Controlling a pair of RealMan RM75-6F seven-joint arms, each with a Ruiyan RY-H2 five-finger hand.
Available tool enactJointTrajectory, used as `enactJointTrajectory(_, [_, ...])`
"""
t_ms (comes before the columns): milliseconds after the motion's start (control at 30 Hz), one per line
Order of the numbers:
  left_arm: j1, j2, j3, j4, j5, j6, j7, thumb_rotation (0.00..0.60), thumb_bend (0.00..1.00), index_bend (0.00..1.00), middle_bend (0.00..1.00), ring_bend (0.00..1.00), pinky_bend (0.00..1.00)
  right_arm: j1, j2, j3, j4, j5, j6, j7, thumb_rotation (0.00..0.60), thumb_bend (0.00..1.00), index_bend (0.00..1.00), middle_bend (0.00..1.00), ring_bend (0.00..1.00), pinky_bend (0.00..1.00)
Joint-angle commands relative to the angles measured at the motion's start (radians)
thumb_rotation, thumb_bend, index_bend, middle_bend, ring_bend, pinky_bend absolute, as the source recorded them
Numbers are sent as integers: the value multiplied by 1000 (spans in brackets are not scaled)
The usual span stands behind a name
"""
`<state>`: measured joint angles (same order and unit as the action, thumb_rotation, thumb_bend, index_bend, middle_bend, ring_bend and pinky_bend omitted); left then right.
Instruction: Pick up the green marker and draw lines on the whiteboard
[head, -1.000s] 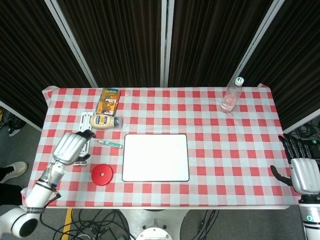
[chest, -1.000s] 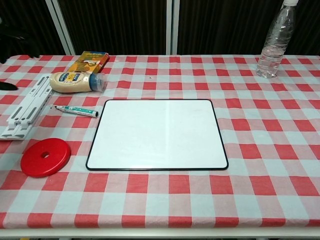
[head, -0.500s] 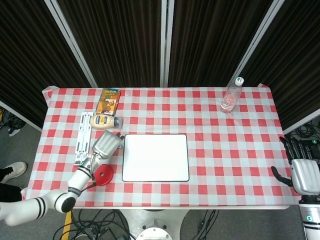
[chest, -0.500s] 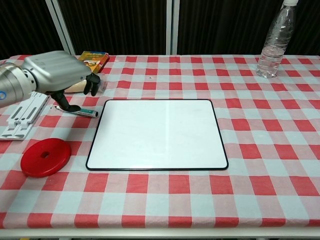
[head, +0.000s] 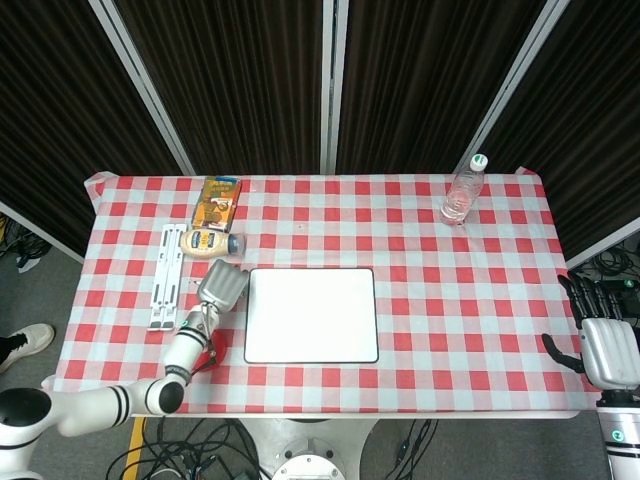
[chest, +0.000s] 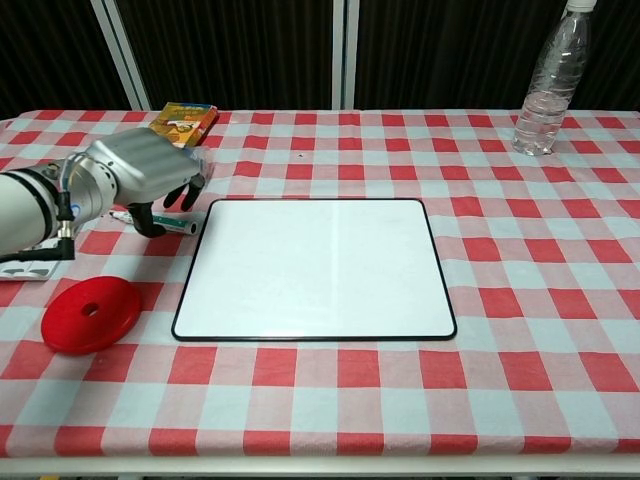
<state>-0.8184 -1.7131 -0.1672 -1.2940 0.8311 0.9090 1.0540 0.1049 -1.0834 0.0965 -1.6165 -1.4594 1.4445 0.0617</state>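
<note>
A red-and-white checked tablecloth (chest: 520, 300) of matt woven-looking cloth covers the table, and on it lies a smooth, glossy white whiteboard (chest: 315, 265) with a thin black rim that catches a soft sheen. The left hand (chest: 140, 170) has a brushed silver metallic-looking shell with matt black fingertips, and the right hand (head: 608, 350) shows the same silver back and black fingers. A clear plastic water bottle (chest: 548, 85) looks shiny and ribbed, a round red plastic disc (chest: 90, 315) looks smooth with a dull gloss, and dark ribbed curtains (head: 240, 80) hang matt behind.

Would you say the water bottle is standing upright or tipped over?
Upright: the water bottle stands on its base, cap on top, on the table.
</note>
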Motion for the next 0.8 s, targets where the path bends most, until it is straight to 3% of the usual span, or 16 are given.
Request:
enactJointTrajectory(33, [-15,-11,6,12,-21,11,9,600,266,453,475,743,925,0,0,0,1,-1,1,0,600,212,0,38,0,0])
enactJointTrajectory(800, [-86,-64,55,54,-154,53,87,600,290,487,511,753,929,-9,-4,-5,14,8,3,15,600,212,0,38,0,0])
